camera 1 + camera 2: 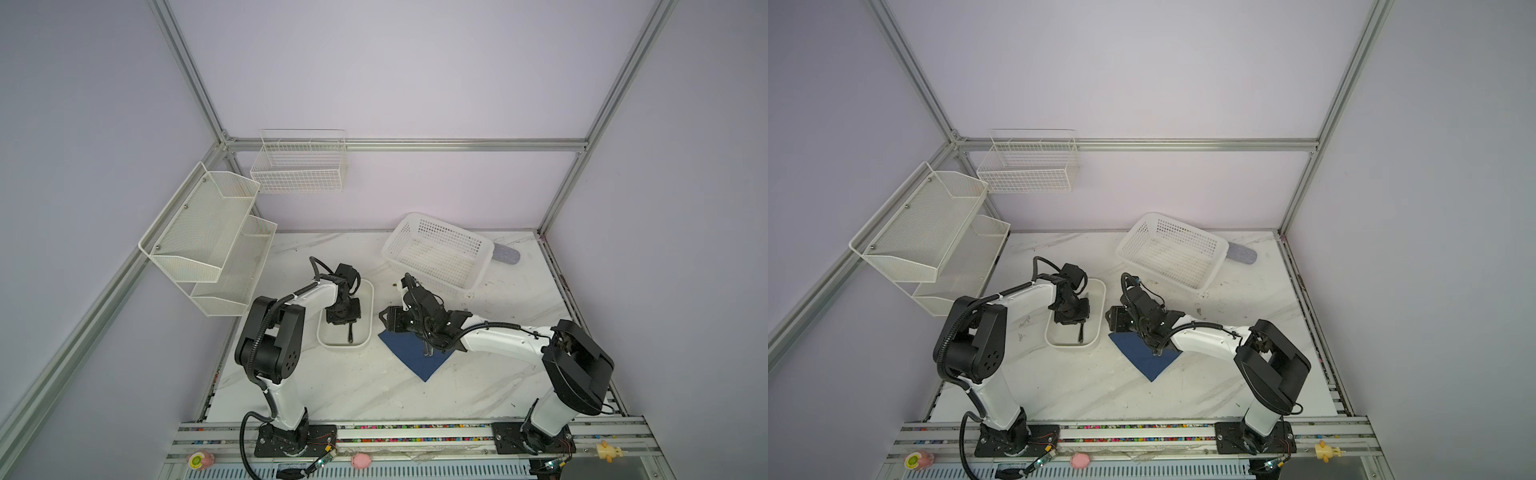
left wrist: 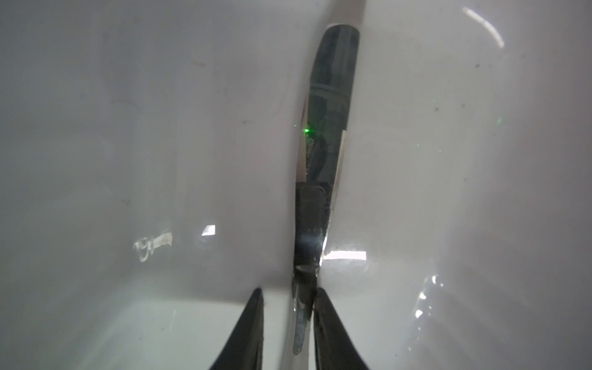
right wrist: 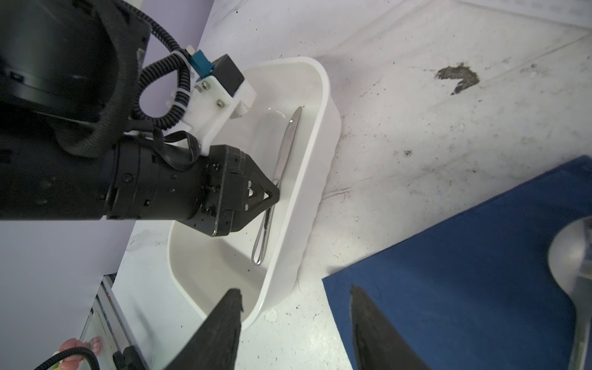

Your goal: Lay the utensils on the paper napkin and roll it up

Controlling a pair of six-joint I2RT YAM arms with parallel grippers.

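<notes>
A dark-bladed knife [image 1: 351, 332] [image 1: 1081, 334] [image 2: 326, 112] [image 3: 282, 166] lies lengthwise in the white dish [image 1: 371, 307] [image 1: 1102, 307] [image 3: 320, 153]. My left gripper [image 1: 349, 324] [image 1: 1077, 326] [image 2: 288, 294] [image 3: 272, 195] reaches down into the dish and straddles the knife's handle. It is open: one finger touches the handle and a gap shows on the other side. The navy paper napkin [image 1: 411, 353] [image 1: 1146, 357] [image 3: 448, 272] lies flat to the right of the dish. A spoon [image 3: 570, 256] rests on it, partly hidden under my right arm. My right gripper [image 1: 383, 318] [image 1: 1111, 318] [image 3: 294, 294] hovers open and empty between dish and napkin.
A white perforated basket [image 1: 436, 253] stands at the back right, with a grey-blue case [image 1: 505, 254] at its right end. A two-tier mesh shelf [image 1: 208, 232] juts in from the left wall. A wire basket [image 1: 299, 166] hangs on the back wall.
</notes>
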